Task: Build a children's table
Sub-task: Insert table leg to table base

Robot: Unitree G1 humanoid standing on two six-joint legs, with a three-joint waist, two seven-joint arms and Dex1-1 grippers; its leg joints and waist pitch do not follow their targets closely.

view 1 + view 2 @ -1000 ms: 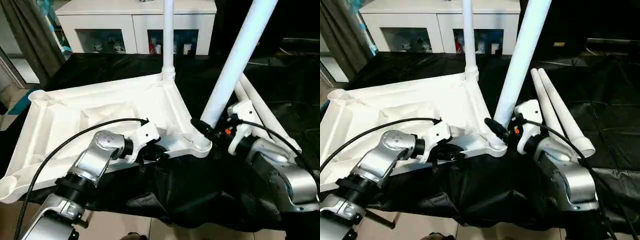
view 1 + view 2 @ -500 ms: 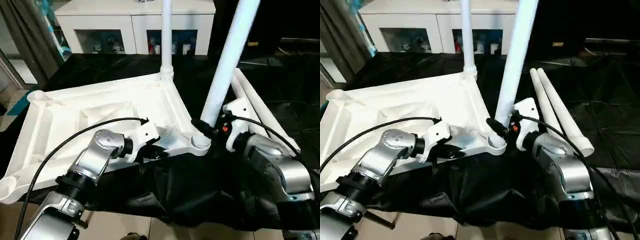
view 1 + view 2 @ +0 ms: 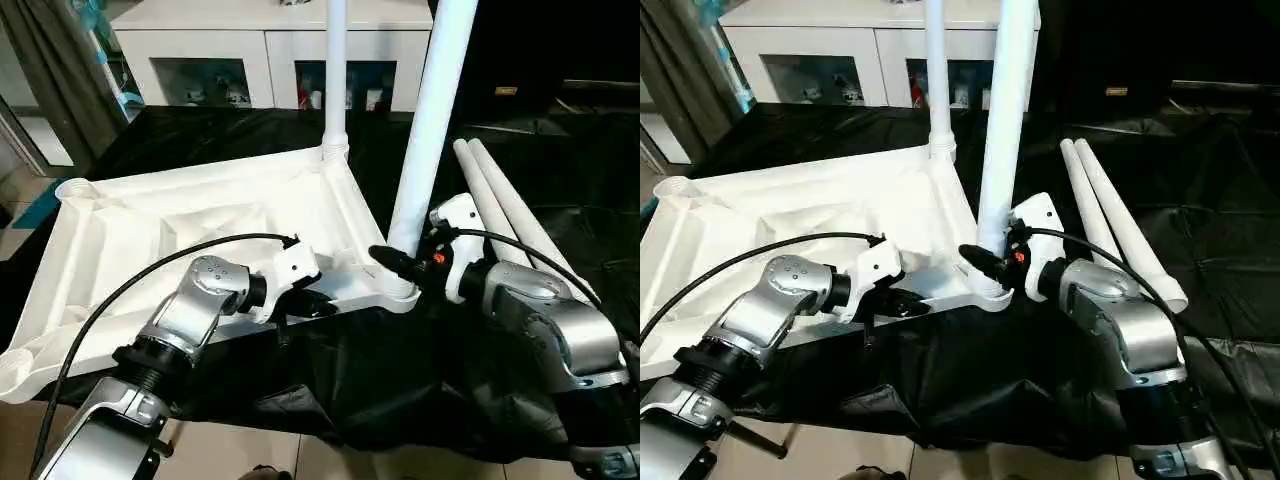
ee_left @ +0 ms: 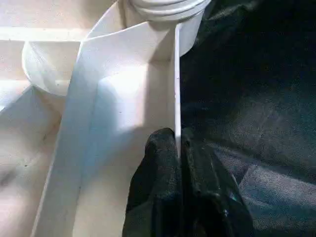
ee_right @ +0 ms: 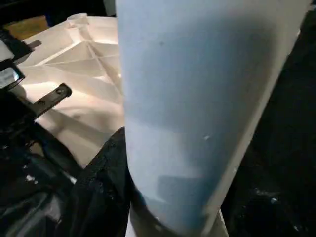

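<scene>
At near corner socket (image 3: 398, 288): right pincer (image 3: 392, 262) grips leg (image 3: 428, 120).

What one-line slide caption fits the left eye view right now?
Right pincer stands a white leg in the upturned tabletop's near corner socket while left pincer clamps its rim.

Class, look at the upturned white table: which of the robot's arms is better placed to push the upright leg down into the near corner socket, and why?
The right. Its pincer already grips the white plastic tube leg standing at the round corner socket, while the left pincer is clamped on the white ribbed table top's rim, steadying it.
</scene>
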